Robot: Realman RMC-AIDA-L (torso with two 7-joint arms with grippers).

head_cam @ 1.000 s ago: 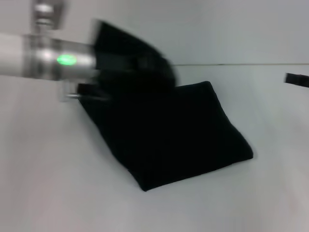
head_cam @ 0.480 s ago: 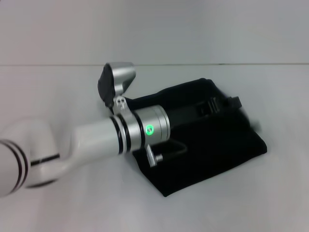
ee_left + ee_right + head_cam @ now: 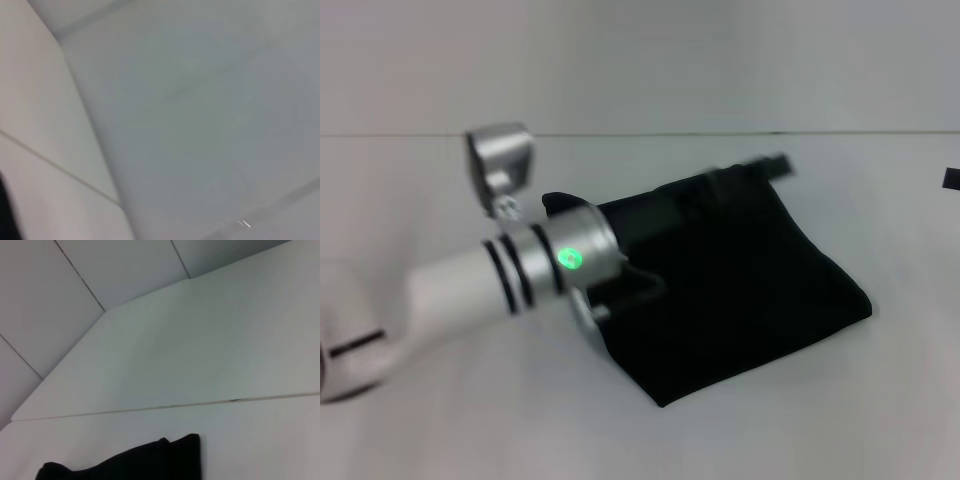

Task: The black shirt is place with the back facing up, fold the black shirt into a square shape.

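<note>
The black shirt (image 3: 760, 290) lies folded into a compact, roughly square block on the white table (image 3: 470, 430), turned at an angle. My left arm reaches across from the left, and its gripper (image 3: 760, 168) hovers at the shirt's far edge, dark against the dark cloth. Only a sliver of my right gripper (image 3: 952, 178) shows at the right edge of the head view, away from the shirt. The right wrist view catches the shirt's (image 3: 130, 462) folded edge on the table.
The left arm's silver wrist with a green light (image 3: 565, 258) covers the shirt's left part. A seam line (image 3: 720, 133) crosses the table behind the shirt. Pale wall panels (image 3: 75, 300) rise beyond the table's far edge.
The left arm swung in over the shirt, then drew back left, its gripper shifting from the shirt's right side to the far edge. The right gripper's tip shows again at the right edge.
</note>
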